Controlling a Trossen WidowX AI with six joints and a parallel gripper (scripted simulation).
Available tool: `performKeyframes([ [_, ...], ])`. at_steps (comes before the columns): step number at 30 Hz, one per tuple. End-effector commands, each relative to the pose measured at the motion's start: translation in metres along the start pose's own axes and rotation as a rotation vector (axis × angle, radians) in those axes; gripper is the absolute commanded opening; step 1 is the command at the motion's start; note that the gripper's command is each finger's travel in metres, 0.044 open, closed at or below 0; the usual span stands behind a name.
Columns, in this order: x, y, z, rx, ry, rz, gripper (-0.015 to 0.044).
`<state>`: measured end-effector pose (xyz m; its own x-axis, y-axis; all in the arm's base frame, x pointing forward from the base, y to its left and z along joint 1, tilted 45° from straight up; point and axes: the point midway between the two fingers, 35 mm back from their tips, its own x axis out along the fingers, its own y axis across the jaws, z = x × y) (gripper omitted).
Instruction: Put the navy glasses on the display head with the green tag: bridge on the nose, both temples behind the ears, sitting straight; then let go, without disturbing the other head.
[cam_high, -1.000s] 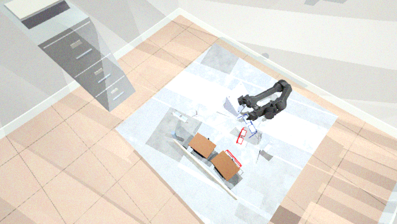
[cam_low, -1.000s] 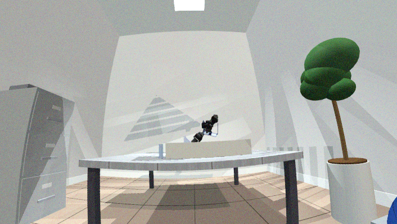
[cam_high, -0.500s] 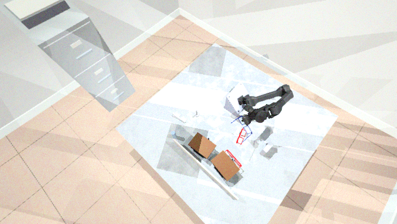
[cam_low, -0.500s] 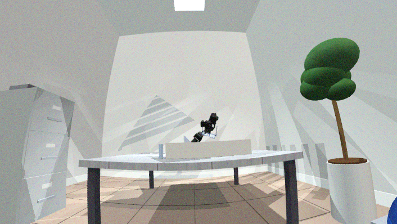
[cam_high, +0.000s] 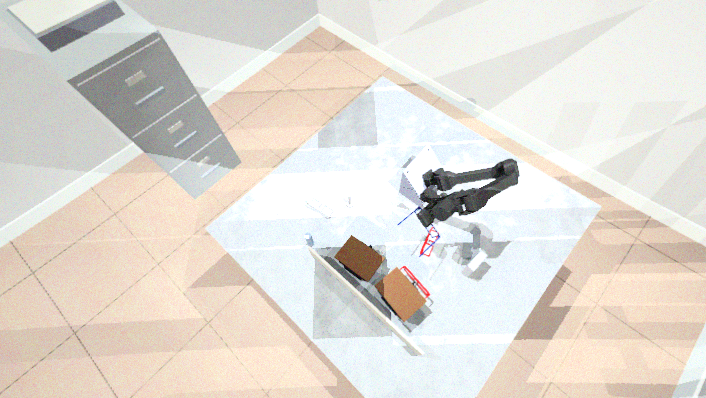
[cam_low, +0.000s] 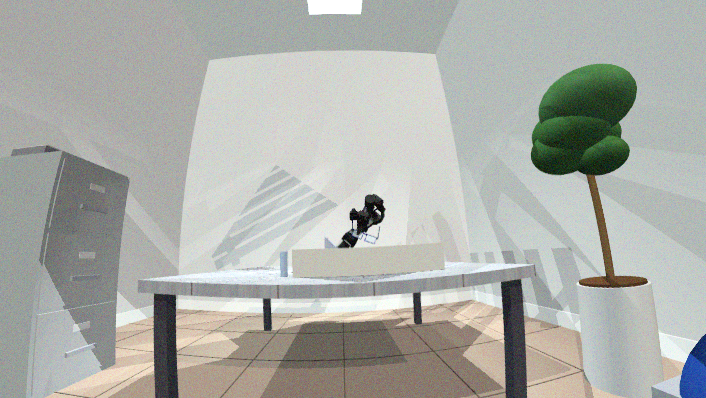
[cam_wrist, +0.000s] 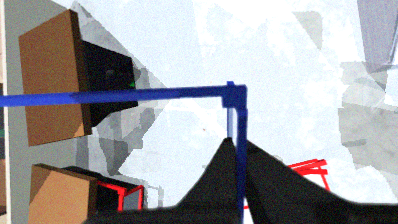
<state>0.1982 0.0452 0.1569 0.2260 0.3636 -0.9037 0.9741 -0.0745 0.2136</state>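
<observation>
The navy glasses (cam_high: 409, 216) (cam_low: 370, 240) (cam_wrist: 165, 94) are up in the air with their temples spread. My gripper (cam_wrist: 233, 144) is shut on a thin navy bar of them. In the wrist view one temple runs left across the view of the green-tag head. That head (cam_high: 360, 257) (cam_wrist: 110, 70) has a brown slab top and a black face; its small green tag (cam_wrist: 132, 85) shows beside the temple. The glasses are well short of it. The other head (cam_high: 402, 295) (cam_wrist: 62, 192) wears red glasses (cam_high: 416, 281) (cam_wrist: 121, 192). The far temple's end is out of the wrist view.
Loose red glasses (cam_high: 426, 248) (cam_wrist: 312, 167) lie on the table below the navy pair. A long beige panel (cam_high: 367, 302) (cam_low: 367, 261) stands behind the heads. Pale glasses (cam_high: 319, 208) and a small blue-grey block (cam_high: 309, 239) (cam_low: 283, 264) are to the side. A pale slanted stand (cam_high: 420, 167) is near the arm.
</observation>
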Motion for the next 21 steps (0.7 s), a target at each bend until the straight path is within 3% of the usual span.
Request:
performKeyframes([
  [1, 0.008, 0.01, 0.006, -0.028, 0.018, -0.037, 0.0],
  [21, 0.051, 0.033, 0.043, -0.114, 0.124, -0.2, 0.0],
])
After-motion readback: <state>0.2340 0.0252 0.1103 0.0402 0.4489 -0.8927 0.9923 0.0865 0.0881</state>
